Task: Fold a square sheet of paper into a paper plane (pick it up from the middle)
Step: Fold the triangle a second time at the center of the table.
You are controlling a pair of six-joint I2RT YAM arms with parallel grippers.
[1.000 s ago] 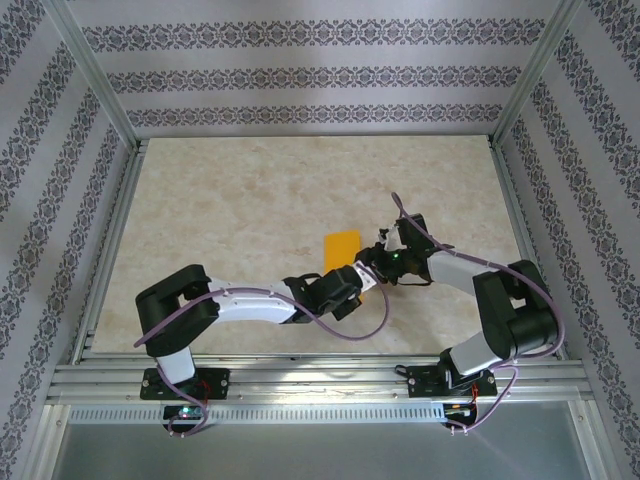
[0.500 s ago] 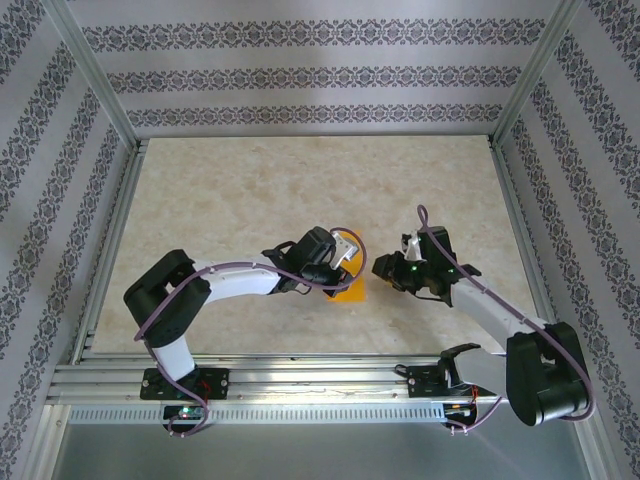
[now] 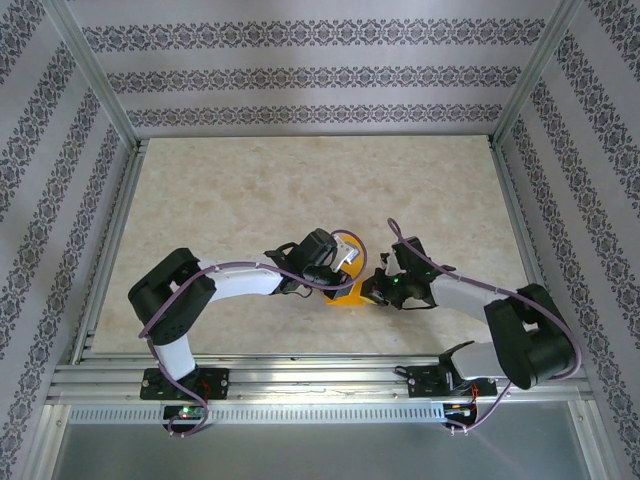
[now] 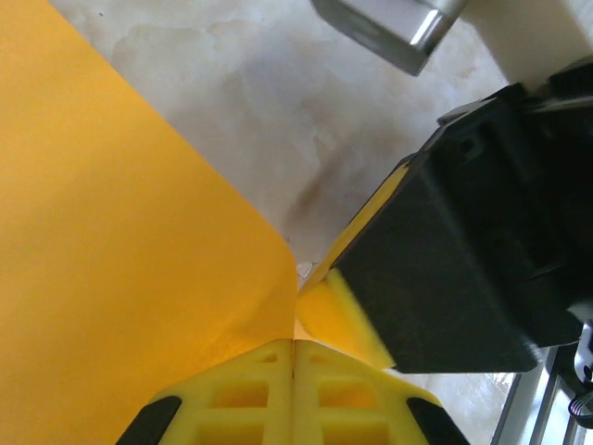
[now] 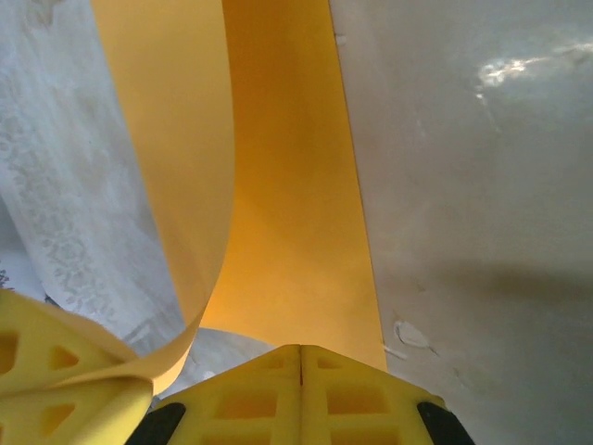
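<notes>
The orange-yellow square sheet of paper (image 3: 342,297) sits near the middle front of the table, bent into a curl between both grippers. My left gripper (image 3: 348,284) is shut on one edge of it; in the left wrist view its yellow fingers (image 4: 250,389) pinch the sheet (image 4: 111,232). From the right, my right gripper (image 3: 369,292) is shut on nothing, its tips at the paper's near edge. In the right wrist view the sheet (image 5: 287,185) lies flat beyond its closed fingertips (image 5: 301,349) and its folded-over flap comes back to the left gripper's fingers (image 5: 56,371). The two grippers nearly touch.
The marbled tabletop (image 3: 250,200) stretches open behind and to the left of the grippers. Aluminium rails (image 3: 300,380) run along the near edge by the arm bases. Patterned walls and frame posts (image 3: 100,90) enclose the sides and back.
My right gripper has swung left to the paper and shut at its edge without gripping it. The left gripper stays shut on the sheet, which has curled up between the two.
</notes>
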